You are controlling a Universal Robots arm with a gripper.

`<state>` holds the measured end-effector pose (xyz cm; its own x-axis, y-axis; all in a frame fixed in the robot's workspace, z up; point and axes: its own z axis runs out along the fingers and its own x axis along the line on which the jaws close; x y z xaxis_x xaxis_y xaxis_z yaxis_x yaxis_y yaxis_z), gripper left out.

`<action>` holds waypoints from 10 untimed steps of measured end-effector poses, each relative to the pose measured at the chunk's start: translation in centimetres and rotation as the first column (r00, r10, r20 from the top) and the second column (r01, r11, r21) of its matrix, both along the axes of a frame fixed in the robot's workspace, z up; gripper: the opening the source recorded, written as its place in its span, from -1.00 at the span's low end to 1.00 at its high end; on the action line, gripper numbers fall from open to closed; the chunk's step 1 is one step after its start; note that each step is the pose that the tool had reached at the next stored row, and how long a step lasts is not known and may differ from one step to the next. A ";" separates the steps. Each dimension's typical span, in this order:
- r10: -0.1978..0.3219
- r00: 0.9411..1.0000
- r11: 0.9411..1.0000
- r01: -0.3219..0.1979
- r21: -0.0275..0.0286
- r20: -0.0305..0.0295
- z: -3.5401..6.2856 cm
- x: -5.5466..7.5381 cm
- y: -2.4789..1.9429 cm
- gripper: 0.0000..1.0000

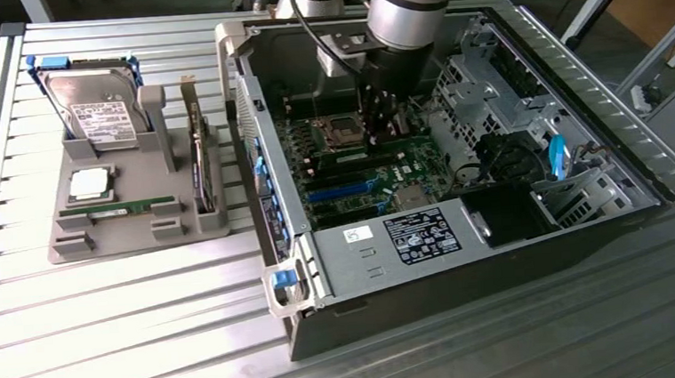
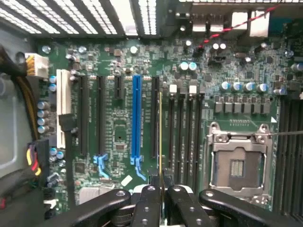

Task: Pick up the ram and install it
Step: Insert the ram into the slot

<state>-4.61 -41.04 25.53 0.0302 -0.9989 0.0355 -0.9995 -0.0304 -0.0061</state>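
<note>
"So, where is the ram (image 2: 161,137)?"

"Clamped in the end effector (image 2: 161,185). In the wrist view the black fingers (image 2: 149,198) are closed on it from either side. The stick shows edge-on, as a thin pale line running away from them over the motherboard (image 2: 118,142)."

"And against the CPU socket (image 2: 239,163)?"

"Beside it, not over it. The bank of black memory slots (image 2: 182,137) lies between the ram and the socket. The ram runs parallel to those slots, on the side of the bank far from the socket. The long blue slot (image 2: 136,118) is farther from the socket again. Whether the stick's lower edge touches the board, I cannot tell."

"What does the exterior view give?"

"The arm (image 1: 409,10) reaches down into the open computer case (image 1: 343,269). The end effector (image 1: 379,133) hangs upright just beside the CPU socket (image 1: 340,131), above the motherboard (image 1: 367,173)."

"Anything outside the case?"

"A grey fixture (image 1: 115,236) on the slatted bench (image 1: 110,339), well apart from the socket. It carries a hard drive (image 1: 100,112) propped at a tilt and a square silver processor chip (image 1: 90,182) lying flat. A green stick (image 1: 119,207) lies in a groove just beside the chip. A further board (image 1: 199,163) stands on edge on the fixture's side nearest the socket."
</note>
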 end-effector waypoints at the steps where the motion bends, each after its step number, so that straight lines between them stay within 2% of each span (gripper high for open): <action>1: 0.000 1.000 1.000 0.000 0.000 0.000 -0.02 0.0 0.13 -0.77; 3: 0.000 1.000 1.000 0.000 0.000 0.000 -0.12 0.0 0.42 -0.77; 10: 0.000 1.000 1.000 0.000 0.000 0.000 -0.50 0.0 0.44 -0.77</action>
<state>-4.62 -40.60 25.03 0.0301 -0.9989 0.0359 -0.9995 -0.0304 -0.0061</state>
